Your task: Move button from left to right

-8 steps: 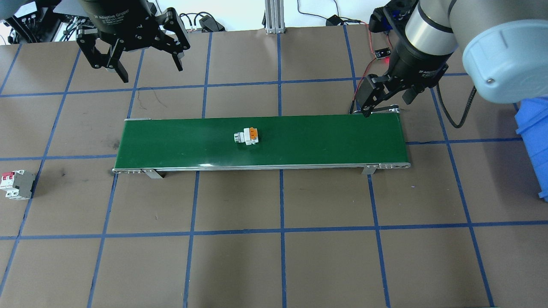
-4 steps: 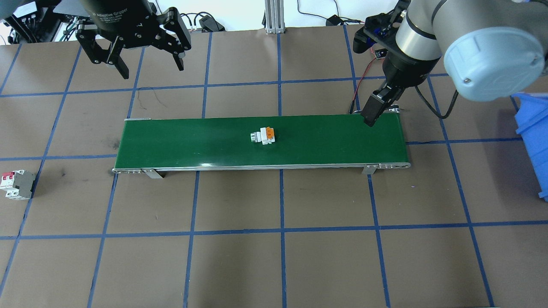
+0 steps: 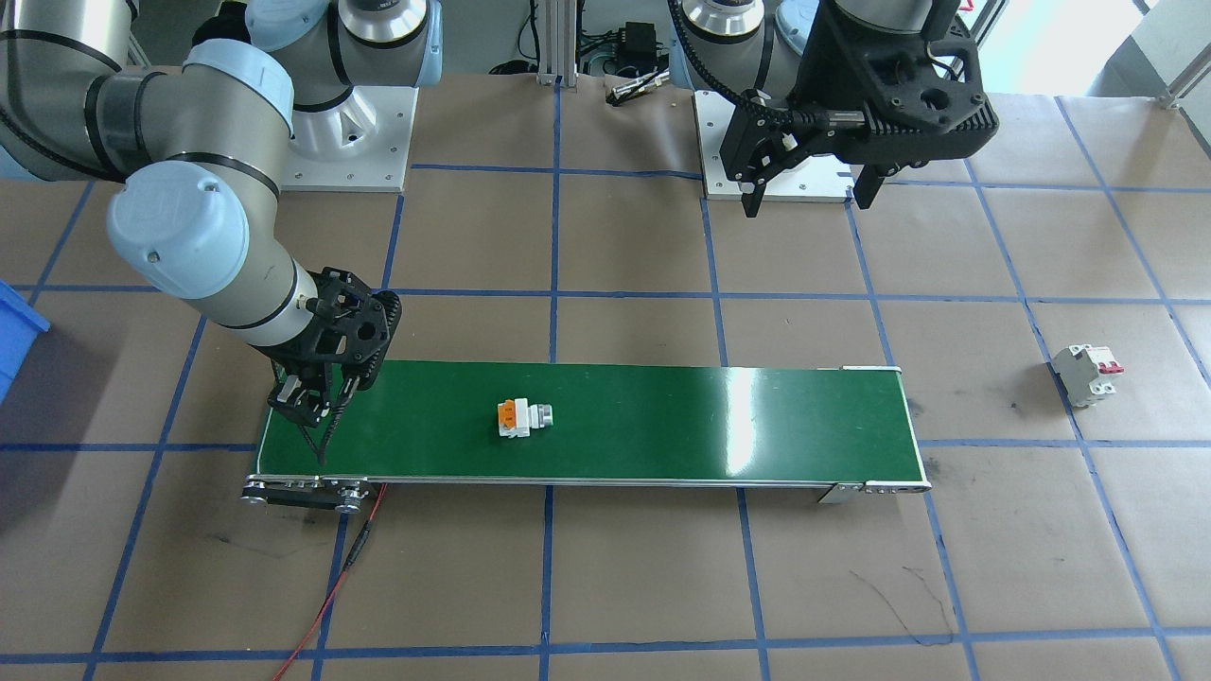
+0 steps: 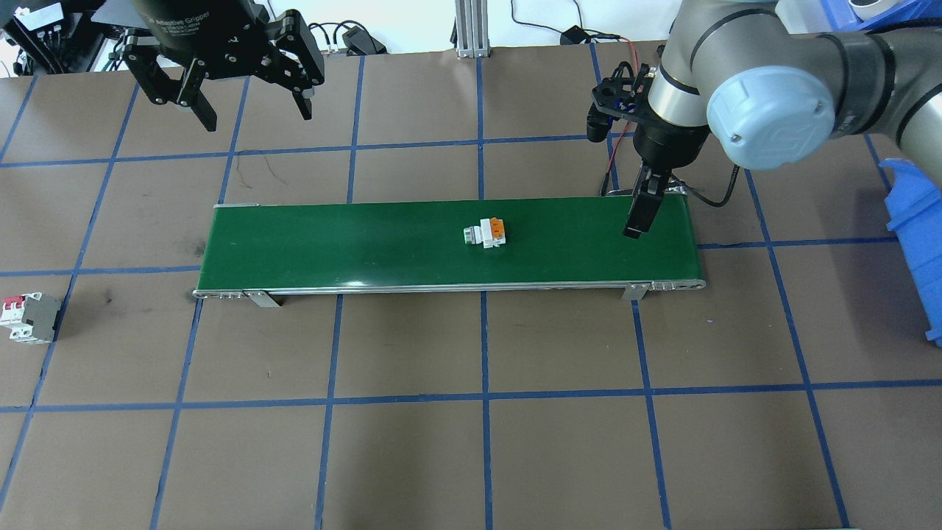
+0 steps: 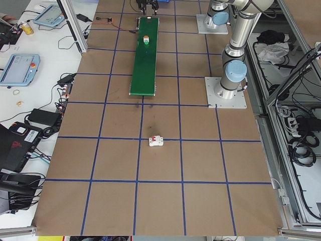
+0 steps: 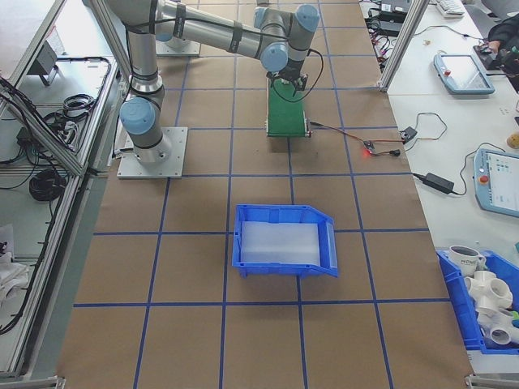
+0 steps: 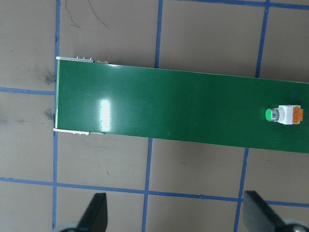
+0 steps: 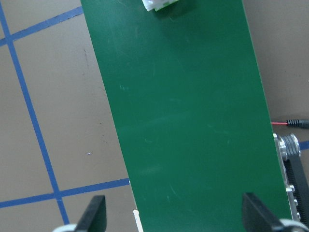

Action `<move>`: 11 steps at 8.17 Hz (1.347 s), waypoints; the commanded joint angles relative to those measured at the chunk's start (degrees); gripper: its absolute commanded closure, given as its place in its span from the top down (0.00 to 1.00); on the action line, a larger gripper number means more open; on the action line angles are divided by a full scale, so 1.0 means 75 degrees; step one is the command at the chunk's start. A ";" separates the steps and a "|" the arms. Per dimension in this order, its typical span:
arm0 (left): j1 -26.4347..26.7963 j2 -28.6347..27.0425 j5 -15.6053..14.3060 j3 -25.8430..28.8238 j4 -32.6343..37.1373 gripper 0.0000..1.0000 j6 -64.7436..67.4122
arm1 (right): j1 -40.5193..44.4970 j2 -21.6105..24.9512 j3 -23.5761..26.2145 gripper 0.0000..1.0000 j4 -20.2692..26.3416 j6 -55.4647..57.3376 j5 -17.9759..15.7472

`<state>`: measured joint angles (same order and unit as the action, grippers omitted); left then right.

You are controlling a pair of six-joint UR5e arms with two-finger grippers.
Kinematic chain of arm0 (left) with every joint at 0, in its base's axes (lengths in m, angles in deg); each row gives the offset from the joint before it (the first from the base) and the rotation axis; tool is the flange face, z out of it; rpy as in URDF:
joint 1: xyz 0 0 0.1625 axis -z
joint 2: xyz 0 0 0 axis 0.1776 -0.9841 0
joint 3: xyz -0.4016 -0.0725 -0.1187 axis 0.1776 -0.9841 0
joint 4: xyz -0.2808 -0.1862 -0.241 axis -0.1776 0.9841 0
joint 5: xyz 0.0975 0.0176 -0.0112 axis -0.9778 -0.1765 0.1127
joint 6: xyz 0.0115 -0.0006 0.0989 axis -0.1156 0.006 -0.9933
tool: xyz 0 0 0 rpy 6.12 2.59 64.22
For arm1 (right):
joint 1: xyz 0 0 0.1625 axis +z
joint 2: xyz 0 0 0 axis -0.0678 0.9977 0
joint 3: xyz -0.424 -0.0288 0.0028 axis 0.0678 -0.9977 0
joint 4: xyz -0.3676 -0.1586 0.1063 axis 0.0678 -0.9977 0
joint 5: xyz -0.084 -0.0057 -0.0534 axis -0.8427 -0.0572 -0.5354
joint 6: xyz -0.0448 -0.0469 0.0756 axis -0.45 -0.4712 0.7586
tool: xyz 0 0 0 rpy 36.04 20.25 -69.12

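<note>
The button (image 4: pixel 487 233) lies on its side near the middle of the green conveyor belt (image 4: pixel 353 246), a little right of centre in the overhead view, its green cap pointing toward the frame's left and its orange base toward the right. The right gripper (image 4: pixel 637 215) hangs over the belt's right end in that view, to the right of the button and clearly apart from it, with bare belt between them. From overhead only a single dark finger profile shows, so its spread is hard to read there; the right wrist camera shows both fingertips (image 8: pixel 96 212) set wide apart at the lower corners of its frame, with nothing between them but belt, and the button (image 8: pixel 159 4) just peeking in at the top edge. The left gripper (image 4: pixel 250 110) sits in the upper left of the overhead view, above the brown table (image 4: pixel 471 442) beyond the belt's far edge, well away from the button, its fingers spread wide and empty. Its wrist camera shows what the others do not: the round green cap (image 7: pixel 270 114) face-on, at the right edge of its frame. A white circuit breaker (image 4: pixel 28 317) with red levers rests at the overhead's left edge, and a blue bin (image 4: pixel 916 243) at the right edge.
</note>
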<state>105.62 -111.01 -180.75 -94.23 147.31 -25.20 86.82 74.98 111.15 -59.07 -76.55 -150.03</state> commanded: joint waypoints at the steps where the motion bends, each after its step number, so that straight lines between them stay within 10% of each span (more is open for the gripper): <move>1: -0.0016 0.0089 0.0010 -0.0043 -0.0012 1.00 -0.0077 | 0.0035 -0.0204 0.0291 1.00 -0.0723 -0.0518 -0.0200; 8: -0.0016 0.0171 -0.0002 -0.0079 -0.0012 1.00 -0.0077 | 0.0152 -0.0613 0.0644 0.97 -0.1641 -0.1854 -0.0425; 10: -0.0016 0.0183 -0.0002 -0.0079 -0.0012 1.00 -0.0077 | 0.0152 -0.0673 0.0644 0.78 -0.1746 -0.2168 -0.0448; 11: -0.0016 0.0171 -0.0002 -0.0079 -0.0012 1.00 -0.0077 | 0.0152 -0.0661 0.0714 0.39 -0.2002 -0.2321 -0.0727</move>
<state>105.51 -109.67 -180.77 -94.82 147.22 -25.78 87.95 70.20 115.97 -71.82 -91.66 -153.42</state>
